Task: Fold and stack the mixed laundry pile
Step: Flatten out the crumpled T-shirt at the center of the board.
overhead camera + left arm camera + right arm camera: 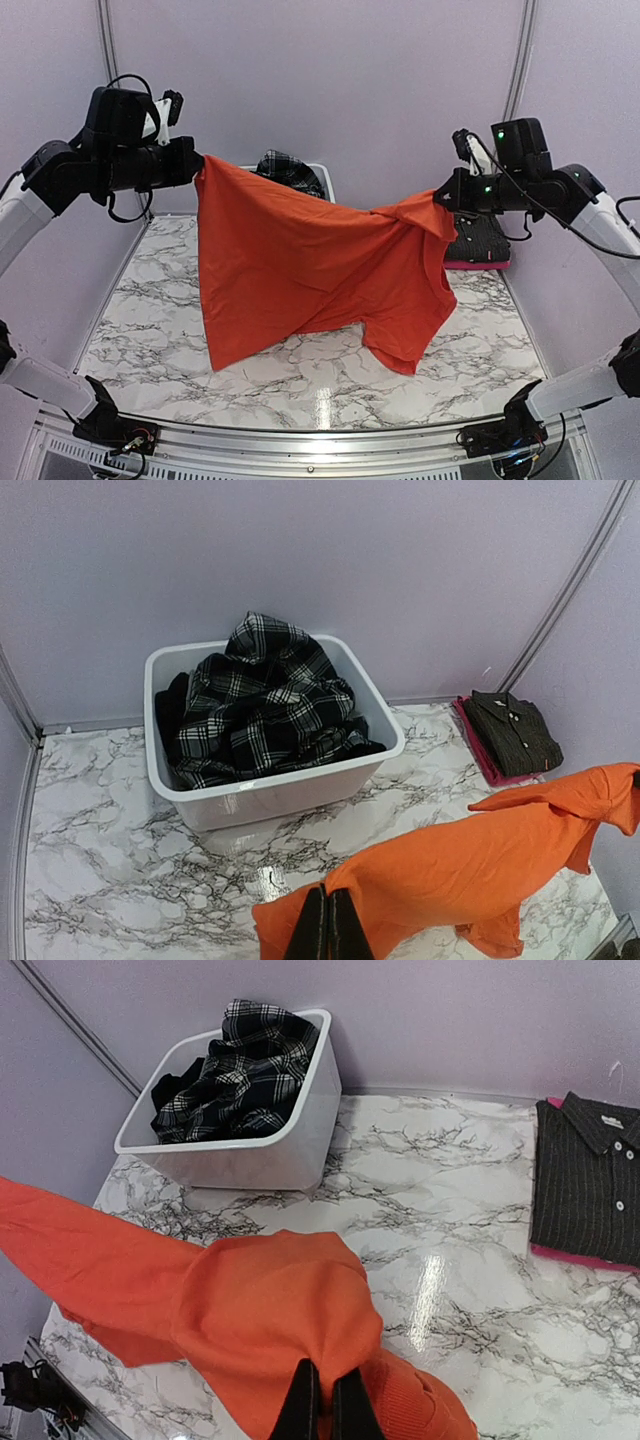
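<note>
Marble-patterned table (150,330) under lilac walls: the left fingers (310,932) and right fingers (300,1406) are each pinched shut on the orange T-shirt (300,270), which hangs stretched between them above the table. The wrist views show in full what the top view half hides: the plaid skirt (260,700) heaped in the white tub (280,795) at the back, and a folded dark shirt (590,1180) lying on something pink

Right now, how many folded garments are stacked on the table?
2: a dark striped shirt on top, at the far right, and a pink piece under it, only its edge showing. More could be hidden beneath. The orange T-shirt hangs unfolded.
</note>
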Motion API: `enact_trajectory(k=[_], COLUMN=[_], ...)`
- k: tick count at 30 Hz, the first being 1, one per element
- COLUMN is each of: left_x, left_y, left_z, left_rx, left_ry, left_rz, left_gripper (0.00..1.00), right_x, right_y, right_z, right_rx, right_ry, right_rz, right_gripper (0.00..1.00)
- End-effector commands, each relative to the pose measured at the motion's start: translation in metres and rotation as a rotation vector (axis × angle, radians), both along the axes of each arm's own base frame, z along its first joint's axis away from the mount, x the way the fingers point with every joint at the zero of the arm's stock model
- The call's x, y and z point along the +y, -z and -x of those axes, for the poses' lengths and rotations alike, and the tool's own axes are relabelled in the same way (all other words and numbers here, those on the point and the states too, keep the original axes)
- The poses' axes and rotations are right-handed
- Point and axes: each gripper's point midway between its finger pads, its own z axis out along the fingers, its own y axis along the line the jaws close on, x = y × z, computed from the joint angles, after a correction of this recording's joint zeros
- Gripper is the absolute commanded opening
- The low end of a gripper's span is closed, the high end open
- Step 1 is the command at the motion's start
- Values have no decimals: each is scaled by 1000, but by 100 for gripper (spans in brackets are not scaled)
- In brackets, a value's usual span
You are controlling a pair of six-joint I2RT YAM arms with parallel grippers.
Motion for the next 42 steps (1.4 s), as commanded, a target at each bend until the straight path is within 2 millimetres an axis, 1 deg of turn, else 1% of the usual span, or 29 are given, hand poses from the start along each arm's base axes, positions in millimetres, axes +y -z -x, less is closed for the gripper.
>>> enact_trajectory(k=[1,4,6,8,10,12,15,17,19,21,22,23,24,25,26,27,28,29,30,31,32,33,34,35,37,38,39,40,42], left_x=[9,12,11,10,14,15,14,13,17,27,33,38,42,40,38,35,36,39,41,48,56,62,70,78,89,92,92,92,87], left_y=[-16,-36,-50,-65,-77,-87,-102,-111,-118,-120,-116,-109,-100,-87,-72,-47,-21,7,37,61,84,100,113,120,123,127,133,141,164], left_z=[9,27,44,65,83,100,118,123,117,101,91,79,66,53,39,23,5,-12,-27,-42,-54,-64,-68,-69,-59,-54,-48,-41,-26], left_rx=[-34,-73,-106,-147,-183,-208,-235,-247,-259,-265,-262,-252,-234,-207,-174,-121,-67,-15,31,67,112,153,190,207,210,218,231,251,311], left_ry=[26,75,144,205,246,291,355,367,328,219,154,92,35,5,-19,-38,-76,-115,-139,-184,-225,-250,-286,-325,-357,-358,-341,-317,-257], left_rz=[-42,6,35,55,78,105,149,171,178,158,133,100,61,26,-5,-50,-94,-135,-183,-219,-243,-257,-276,-294,-300,-303,-301,-301,-287], left_gripper=[0,0,0,0,0,0,0,0,0,0,0,0,0,0,0,0,0,0,0,0,9,41,84,97,99,99,99,99,99], right_x=[-14,-15,-13,-7,-3,-2,-2,3,6,4,0,-4,-6,-5,-3,-2,-4,-8,-19,-30,-42,-49,-51,-48,-34,-23,-14,-6,6], right_y=[-44,-67,-83,-93,-108,-127,-153,-162,-168,-166,-157,-148,-134,-116,-96,-73,-43,-17,5,23,36,43,45,45,48,50,63,68,98], right_z=[4,21,43,65,89,110,135,144,145,132,113,98,81,63,47,28,9,-11,-31,-49,-64,-74,-80,-78,-63,-46,-35,-18,9], right_rx=[-100,-143,-181,-201,-229,-268,-301,-280,-266,-250,-231,-213,-181,-142,-101,-52,9,55,93,127,154,162,164,173,192,199,228,234,297], right_ry=[15,-18,-80,-154,-235,-294,-356,-402,-418,-365,-291,-231,-182,-144,-116,-86,-56,-25,24,66,103,127,131,107,28,-33,-68,-104,-158], right_rz=[34,-15,-76,-129,-192,-249,-311,-346,-362,-335,-291,-248,-201,-153,-108,-65,-30,-13,-5,-5,-2,12,26,31,-11,-50,-74,-102,-118], right_gripper=[0,0,0,0,0,0,0,0,0,0,0,0,0,2,9,20,36,56,73,80,85,94,98,98,98,97,95,94,90])
